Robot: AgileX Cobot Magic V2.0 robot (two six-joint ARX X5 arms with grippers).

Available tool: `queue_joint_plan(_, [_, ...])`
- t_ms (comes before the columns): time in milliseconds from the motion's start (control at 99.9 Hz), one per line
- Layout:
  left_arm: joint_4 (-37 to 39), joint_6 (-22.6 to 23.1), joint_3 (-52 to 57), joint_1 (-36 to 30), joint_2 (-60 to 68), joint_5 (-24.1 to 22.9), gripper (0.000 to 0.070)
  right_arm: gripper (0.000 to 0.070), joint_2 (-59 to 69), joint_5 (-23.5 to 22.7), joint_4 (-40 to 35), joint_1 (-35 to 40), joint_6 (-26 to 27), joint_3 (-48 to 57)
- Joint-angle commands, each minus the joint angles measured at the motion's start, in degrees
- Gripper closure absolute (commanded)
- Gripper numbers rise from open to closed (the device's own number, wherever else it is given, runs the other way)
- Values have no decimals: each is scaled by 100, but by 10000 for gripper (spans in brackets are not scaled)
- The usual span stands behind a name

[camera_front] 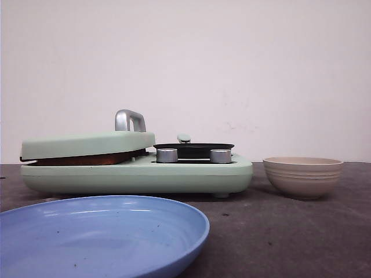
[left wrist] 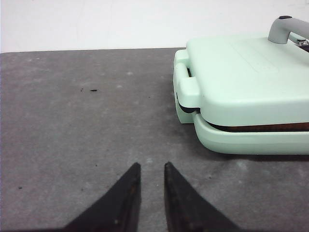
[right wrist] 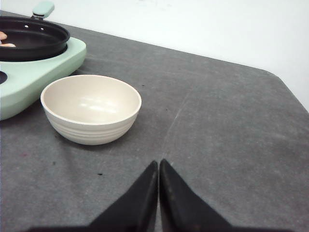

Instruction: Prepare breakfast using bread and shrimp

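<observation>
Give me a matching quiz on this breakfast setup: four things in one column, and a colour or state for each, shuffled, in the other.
Things:
1. plate
2. bowl
3. press lid
4. right pincer

Descriptions:
A. shut
B. beige, empty
C. blue, nearest the front camera
D. mint green, lowered over a brown edge

Pairs: 1-C, 2-B, 3-D, 4-A

One breakfast maker (camera_front: 137, 171), one bowl (camera_front: 302, 176), one blue plate (camera_front: 101, 237).
</observation>
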Motion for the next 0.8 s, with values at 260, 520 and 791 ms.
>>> queue_joint_plan(260, [-24,70,-98,0,-7,20,660,700,2,-168,168,0,-63,-35])
queue_joint_plan(520, [-24,70,-98,0,-7,20,660,700,2,-168,168,0,-63,-35])
queue_joint_plan(791, [-24,70,-98,0,-7,20,660,700,2,-168,168,0,-63,-35])
